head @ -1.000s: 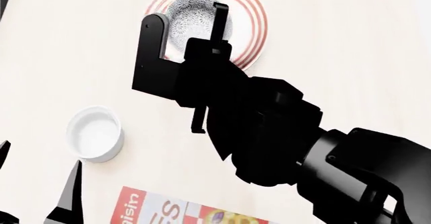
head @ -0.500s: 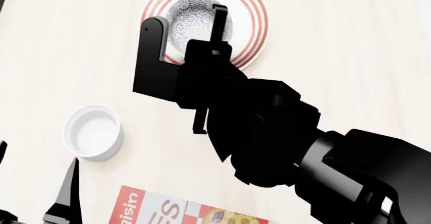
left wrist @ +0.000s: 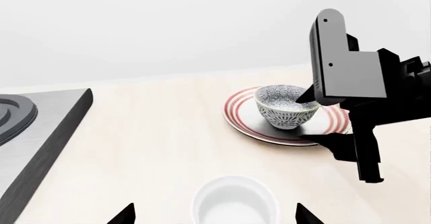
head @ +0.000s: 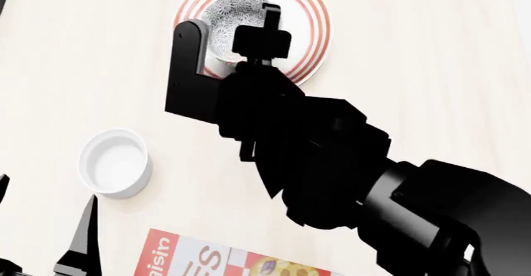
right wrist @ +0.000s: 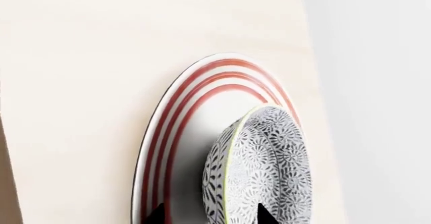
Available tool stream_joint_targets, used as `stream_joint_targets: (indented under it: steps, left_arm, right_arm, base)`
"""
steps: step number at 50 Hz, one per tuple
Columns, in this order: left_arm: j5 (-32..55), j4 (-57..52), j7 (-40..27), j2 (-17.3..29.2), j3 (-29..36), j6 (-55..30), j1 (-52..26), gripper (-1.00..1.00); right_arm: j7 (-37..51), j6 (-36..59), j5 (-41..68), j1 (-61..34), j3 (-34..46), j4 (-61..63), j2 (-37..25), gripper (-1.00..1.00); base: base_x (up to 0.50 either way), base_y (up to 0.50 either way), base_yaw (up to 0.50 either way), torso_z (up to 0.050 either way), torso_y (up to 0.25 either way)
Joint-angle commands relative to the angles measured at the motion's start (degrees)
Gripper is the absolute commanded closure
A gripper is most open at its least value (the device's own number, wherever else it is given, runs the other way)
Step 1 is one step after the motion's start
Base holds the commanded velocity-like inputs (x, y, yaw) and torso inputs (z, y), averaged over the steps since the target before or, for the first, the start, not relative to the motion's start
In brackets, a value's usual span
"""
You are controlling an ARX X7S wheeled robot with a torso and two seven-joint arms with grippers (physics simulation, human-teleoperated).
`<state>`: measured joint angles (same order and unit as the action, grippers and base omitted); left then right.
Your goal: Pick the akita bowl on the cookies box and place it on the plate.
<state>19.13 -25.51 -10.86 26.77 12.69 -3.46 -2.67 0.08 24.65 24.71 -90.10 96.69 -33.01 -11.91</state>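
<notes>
Both fingers of the right gripper straddle the bowl's rim, jaws narrowly parted, bowl resting on the plate.

The only lettering I can make out is on the cookies box, just in front of the small white cup. On its red end panel, white letters running sideways read "isin", cut off by the picture's edge. Next to that, larger red letters on a white panel look like "ES", also cut off; nothing else bears readable writing.
</notes>
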Motion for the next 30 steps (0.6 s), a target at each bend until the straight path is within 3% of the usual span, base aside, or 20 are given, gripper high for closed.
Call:
stream_joint_targets:
  steps: [1, 11, 30]
  left_arm:
    - [0.07, -0.24, -0.10, 0.13, 0.20, -0.21, -0.06, -1.00]
    - [0.23, -0.63, -0.23, 0.29, 0.32, -0.42, 0.01, -1.00]
    - [0.24, -2.58, -1.08, 0.90, 0.13, -1.15, 0.40, -1.00]
  right_arm:
    - [0.97, 1.04, -0.65, -0.79, -0.48, 0.93, -0.84, -1.00]
    - [1.16, 5.64, 0.75, -3.54, -0.82, 9.51, -5.11, -1.00]
    - [6.46, 23.41, 9.14, -15.25, -4.66, 52.48, -25.84, -1.00]
  base:
    - [0.00, 0.00, 0.00, 0.000, 0.000]
    - [0.00, 0.00, 0.00, 0.000, 0.000]
    - [0.00, 0.00, 0.00, 0.000, 0.000]
